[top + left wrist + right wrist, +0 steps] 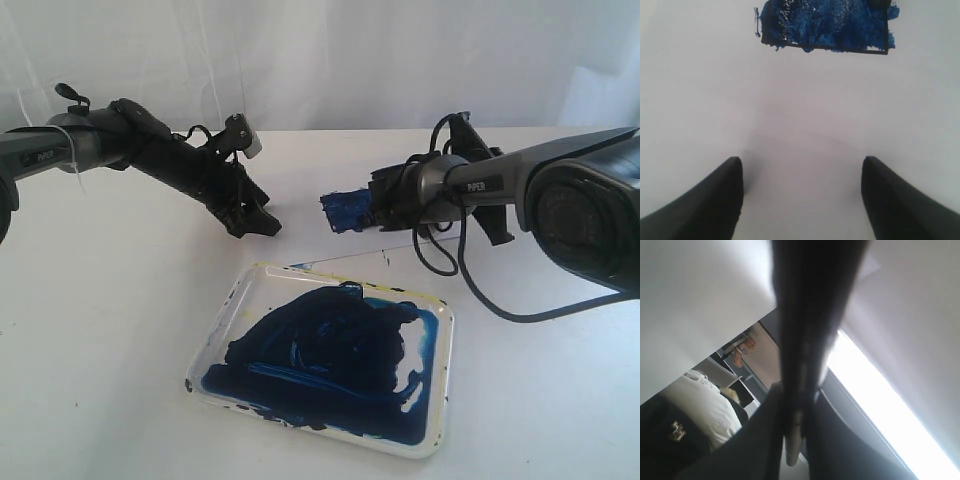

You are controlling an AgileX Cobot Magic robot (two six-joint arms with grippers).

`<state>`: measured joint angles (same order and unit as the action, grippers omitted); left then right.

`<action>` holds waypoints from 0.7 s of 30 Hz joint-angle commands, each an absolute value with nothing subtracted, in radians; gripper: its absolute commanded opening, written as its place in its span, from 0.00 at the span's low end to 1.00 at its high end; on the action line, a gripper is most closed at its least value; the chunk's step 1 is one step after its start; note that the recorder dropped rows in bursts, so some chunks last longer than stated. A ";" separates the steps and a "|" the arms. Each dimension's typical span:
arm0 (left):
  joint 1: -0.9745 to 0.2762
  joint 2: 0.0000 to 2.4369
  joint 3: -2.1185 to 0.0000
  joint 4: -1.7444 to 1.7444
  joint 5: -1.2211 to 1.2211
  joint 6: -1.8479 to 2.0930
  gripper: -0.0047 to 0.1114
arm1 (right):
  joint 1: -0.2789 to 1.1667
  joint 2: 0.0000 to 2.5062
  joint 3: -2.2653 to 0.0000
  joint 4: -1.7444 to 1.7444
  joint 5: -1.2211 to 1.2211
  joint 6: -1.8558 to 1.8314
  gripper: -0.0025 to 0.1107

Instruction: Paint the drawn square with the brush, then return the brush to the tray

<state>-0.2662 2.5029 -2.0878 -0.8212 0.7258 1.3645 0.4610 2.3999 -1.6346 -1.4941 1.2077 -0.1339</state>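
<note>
Left pincer [801, 160] first: we see its two black fingers [715, 200] spread wide and empty, hanging over a plain white surface, the tips pointing towards the small black-outlined square [825, 25]. That square is smeared almost all over with thick dark blue paint. The paint spills a little past the outline in places, while the thin black line shows clean along two sides. From the outside camera we find the left pincer [257, 226] low over the white tabletop [100, 330]. It sits beyond the far left corner of the shallow white rectangular tray [443, 385] and to the left of the square [345, 212], apart from it.

The right pincer [375, 205] reaches in from the right; how near it comes to the square and whether it touches the paint we cannot tell. Its wrist camera looks up into the room, and there we see the right pincer [797, 392] pressed together on the long thin black-handled brush [807, 315], which shows only as a blurred dark bar. We cannot make out the bristle tip in any view.

The round-cornered tray lies nearest the outside camera, in front of both arms, its floor covered in dark blue paint and its rim flecked yellow. A black cable [470, 295] loops down from the right arm onto the tabletop.
</note>
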 commanded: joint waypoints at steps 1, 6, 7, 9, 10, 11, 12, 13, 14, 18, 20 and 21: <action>-0.270 2.505 -2.083 -0.797 0.750 1.367 0.64 | 0.457 2.387 -1.632 -1.502 1.221 -0.161 0.02; -0.270 2.505 -2.083 -0.797 0.750 1.367 0.64 | 0.455 2.387 -1.632 -1.481 1.221 -0.160 0.02; -0.270 2.505 -2.083 -0.797 0.750 1.367 0.64 | 0.446 2.387 -1.632 -1.477 1.221 -0.155 0.02; -0.270 2.505 -2.083 -0.797 0.750 1.367 0.64 | 0.418 2.387 -1.632 -1.449 1.221 -0.155 0.02; -0.270 2.505 -2.083 -0.797 0.750 1.367 0.64 | 0.407 2.387 -1.632 -1.436 1.221 -0.150 0.02; -0.270 2.505 -2.083 -0.797 0.750 1.367 0.64 | 0.392 2.387 -1.632 -1.425 1.221 -0.138 0.02; -0.270 2.505 -2.083 -0.797 0.750 1.367 0.64 | 0.387 2.387 -1.632 -1.425 1.221 -0.125 0.02; -0.270 2.505 -2.083 -0.797 0.750 1.367 0.64 | 0.385 2.387 -1.632 -1.432 1.221 -0.112 0.02; -0.270 2.505 -2.083 -0.797 0.750 1.367 0.64 | 0.383 2.387 -1.632 -1.440 1.221 -0.096 0.02; -0.270 2.505 -2.083 -0.797 0.750 1.367 0.64 | 0.387 2.385 -1.632 -1.437 1.221 0.008 0.02; -0.270 2.505 -2.083 -0.797 0.750 1.367 0.64 | 0.391 2.385 -1.632 -1.419 1.208 0.000 0.02; -0.270 2.505 -2.083 -0.797 0.750 1.367 0.64 | 0.391 2.385 -1.632 -1.419 1.201 0.006 0.02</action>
